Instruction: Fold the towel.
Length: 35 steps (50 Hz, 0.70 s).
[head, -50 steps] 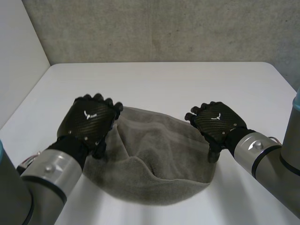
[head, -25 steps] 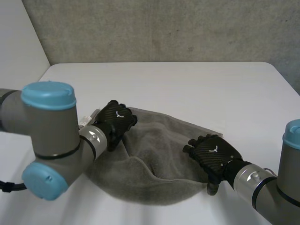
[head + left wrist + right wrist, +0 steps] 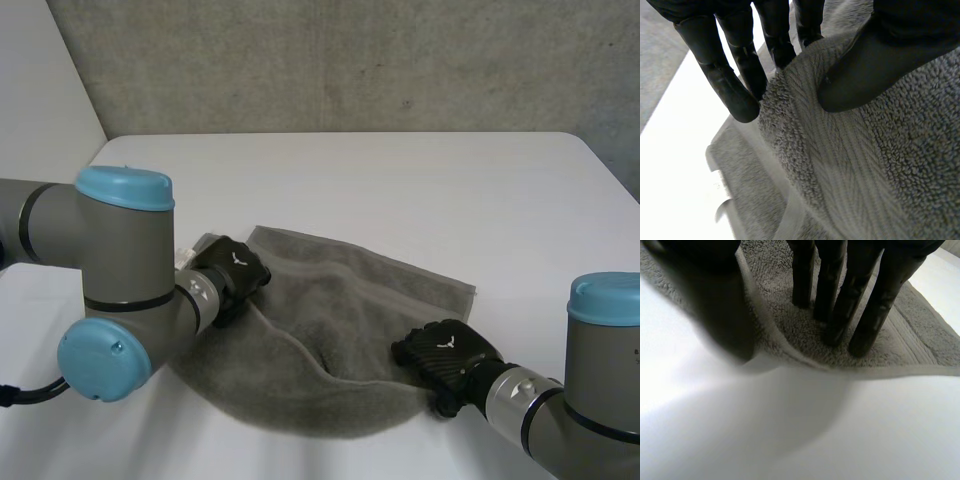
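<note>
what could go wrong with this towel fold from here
1. The left robot hand pinches a bunched ridge of the towel between thumb and fingers; pulling away before letting go could drag that layer out of place.
2. The towel's near edge bulges in a curve between the left and the right robot hand, so the fold may set crooked.

Bare white table (image 3: 420, 180) wide beyond the towel (image 3: 330, 330) — concrete wall (image 3: 350, 60) along its far edge.

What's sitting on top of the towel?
The left hand pinches the left edge of the towel, thumb on top; the right hand has fingers on its near right edge. Whatever lies beneath the towel is covered.
</note>
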Tool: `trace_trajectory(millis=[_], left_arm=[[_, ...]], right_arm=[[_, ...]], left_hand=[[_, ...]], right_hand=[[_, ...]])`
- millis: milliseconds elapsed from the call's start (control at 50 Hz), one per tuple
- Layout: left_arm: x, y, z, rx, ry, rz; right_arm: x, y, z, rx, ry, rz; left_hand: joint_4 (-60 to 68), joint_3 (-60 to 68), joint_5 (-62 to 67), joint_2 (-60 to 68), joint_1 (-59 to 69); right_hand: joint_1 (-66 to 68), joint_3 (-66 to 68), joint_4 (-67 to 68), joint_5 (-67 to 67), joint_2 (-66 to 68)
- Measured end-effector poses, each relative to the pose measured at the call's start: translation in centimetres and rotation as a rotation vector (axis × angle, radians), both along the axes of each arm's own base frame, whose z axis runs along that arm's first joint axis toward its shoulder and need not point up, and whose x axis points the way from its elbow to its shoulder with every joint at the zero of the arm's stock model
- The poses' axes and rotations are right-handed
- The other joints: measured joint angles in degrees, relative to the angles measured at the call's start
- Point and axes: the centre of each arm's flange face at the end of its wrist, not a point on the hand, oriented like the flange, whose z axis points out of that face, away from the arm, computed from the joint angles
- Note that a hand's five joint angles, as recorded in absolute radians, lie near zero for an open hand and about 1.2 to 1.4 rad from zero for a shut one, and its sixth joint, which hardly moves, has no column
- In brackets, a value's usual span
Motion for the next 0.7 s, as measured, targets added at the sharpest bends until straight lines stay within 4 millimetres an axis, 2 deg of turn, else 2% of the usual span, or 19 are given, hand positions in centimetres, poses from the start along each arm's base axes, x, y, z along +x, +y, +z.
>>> trace_trajectory(millis=[60, 80, 160, 200, 260, 300, 320, 360, 380, 400, 420, 460, 520, 560, 600, 660, 700], left_arm=[[0.1, -0.3, 0.7, -0.032, 0.005, 0.024], [0.2, -0.4, 1.1, -0.047, 0.011, 0.032], [0.2, -0.5, 3.0, -0.116, 0.051, 0.049], [0.1, -0.5, 4.4, -0.162, 0.085, 0.055], [0.1, -0.3, 7.0, -0.239, 0.156, 0.070], [0.4, 0.1, 9.7, -0.306, 0.235, 0.094], [0.5, 0.3, 10.5, -0.324, 0.260, 0.102], [1.0, 0.8, 13.4, -0.383, 0.353, 0.131], [1.1, 1.0, 14.1, -0.398, 0.379, 0.138], [1.5, 1.4, 15.6, -0.427, 0.431, 0.152], [1.6, 1.6, 16.3, -0.439, 0.458, 0.158], [2.5, 2.6, 19.2, -0.491, 0.572, 0.178], [3.3, 3.6, 21.6, -0.529, 0.674, 0.190], [3.7, 4.1, 22.5, -0.540, 0.718, 0.195], [4.1, 4.5, 22.9, -0.539, 0.747, 0.201], [4.3, 4.5, 22.3, -0.517, 0.752, 0.211], [4.4, 4.4, 21.4, -0.492, 0.735, 0.220]], right_arm=[[0.1, -0.2, -0.1, 0.020, -0.018, -0.018], [0.1, -0.3, -0.1, 0.030, -0.032, -0.031], [0.2, -1.3, 0.9, 0.035, -0.102, -0.076], [0.2, -2.2, 2.4, 0.012, -0.157, -0.103], [-0.3, -3.8, 5.9, -0.055, -0.259, -0.144], [-1.0, -5.0, 9.7, -0.143, -0.345, -0.171], [-1.2, -5.3, 10.7, -0.167, -0.363, -0.176], [-2.0, -5.8, 14.7, -0.270, -0.425, -0.186], [-2.2, -5.9, 15.7, -0.296, -0.438, -0.187], [-2.6, -5.8, 17.9, -0.353, -0.462, -0.186], [-2.7, -5.7, 19.0, -0.380, -0.471, -0.185], [-3.4, -5.0, 22.9, -0.474, -0.497, -0.178], [-3.9, -4.2, 26.0, -0.536, -0.492, -0.166], [-4.1, -4.0, 27.1, -0.549, -0.464, -0.155], [-4.2, -4.1, 27.3, -0.540, -0.416, -0.136], [-3.7, -4.5, 25.9, -0.488, -0.320, -0.087], [-2.9, -4.7, 24.3, -0.431, -0.268, -0.046]], left_hand=[[0.3, 1.0, 0.2, 0.5, 0.0], [0.3, 1.1, 0.2, 0.5, 0.0], [0.3, 1.2, 0.2, 0.5, 0.2], [0.3, 1.3, 0.2, 0.5, 0.2], [0.3, 1.3, 0.2, 0.5, 0.2], [0.3, 1.3, 0.2, 0.5, 0.2], [0.3, 1.3, 0.2, 0.5, 0.2], [0.3, 1.4, 0.3, 0.5, 0.2], [0.3, 1.4, 0.4, 0.5, 0.2], [0.3, 1.4, 0.4, 0.7, 0.2], [0.3, 1.4, 0.4, 0.8, 0.2], [0.3, 1.4, 0.8, 1.1, 1.1], [0.3, 1.4, 1.0, 1.1, 1.3], [0.3, 1.4, 1.2, 1.1, 1.3], [0.3, 1.4, 1.2, 1.1, 1.3], [0.3, 1.4, 1.2, 1.1, 1.3], [0.3, 1.4, 1.2, 1.1, 1.3]], right_hand=[[5.2, 19.9, 20.0, 20.3, 9.1], [5.1, 22.0, 22.2, 22.9, 9.3], [5.1, 22.3, 22.9, 23.9, 9.3], [5.1, 22.3, 22.9, 23.9, 9.3], [5.1, 22.3, 22.9, 24.0, 9.3], [5.1, 22.4, 22.9, 24.1, 9.3], [5.1, 22.4, 22.9, 24.2, 9.3], [5.1, 22.4, 22.9, 24.3, 9.3], [5.1, 22.4, 22.9, 24.3, 9.3], [5.1, 22.4, 22.9, 24.4, 9.3], [5.1, 22.4, 22.9, 24.4, 9.3], [5.1, 22.4, 22.9, 24.4, 9.3], [5.1, 22.4, 22.9, 24.4, 9.3], [5.1, 22.4, 22.9, 24.4, 9.3], [5.1, 22.4, 22.9, 24.4, 9.3], [5.6, 20.0, 20.0, 21.7, 9.1], [-0.7, 5.1, 5.0, 4.9, 0.5]])
